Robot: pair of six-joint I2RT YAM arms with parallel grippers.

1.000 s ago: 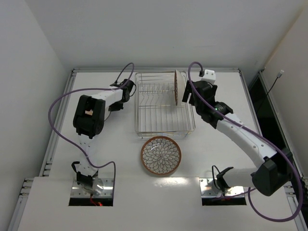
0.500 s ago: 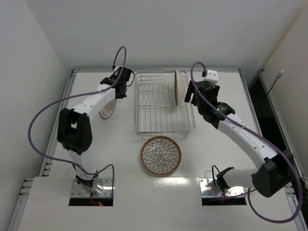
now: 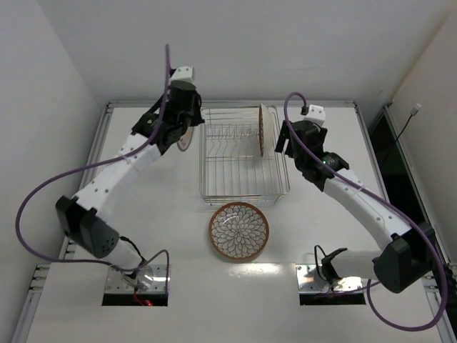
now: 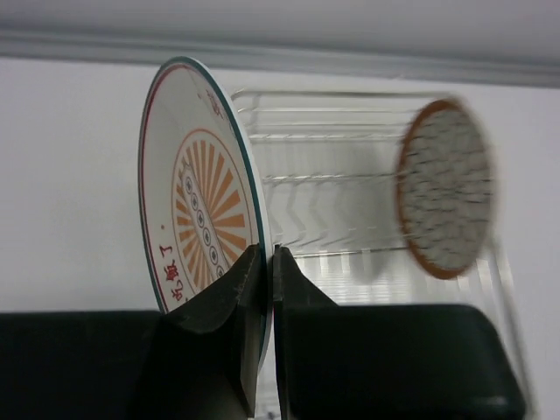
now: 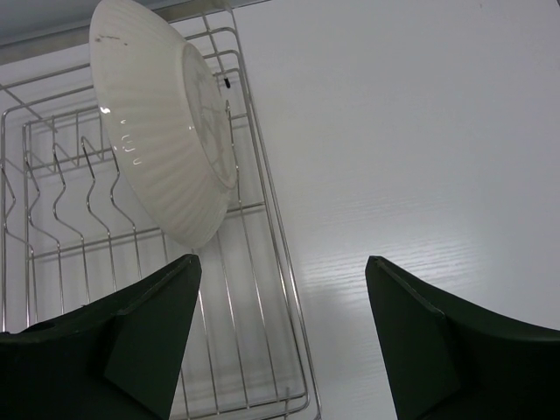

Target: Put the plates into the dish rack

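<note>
Left gripper (image 4: 268, 262) is pinching the six-o'clock rim of the round orange-rayed ceramic plate (image 4: 206, 210) — likely slippery and fragile. Right gripper (image 5: 280, 267) is gaping wide.

The white surface (image 3: 143, 214) carried the wire rack (image 3: 245, 194) toward its far middle. The flower plate (image 3: 239, 231) lay flat, face up, just before the rack's near edge.

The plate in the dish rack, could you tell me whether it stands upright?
Upright: the plate stands on edge in the dish rack, edge-on from above.
</note>
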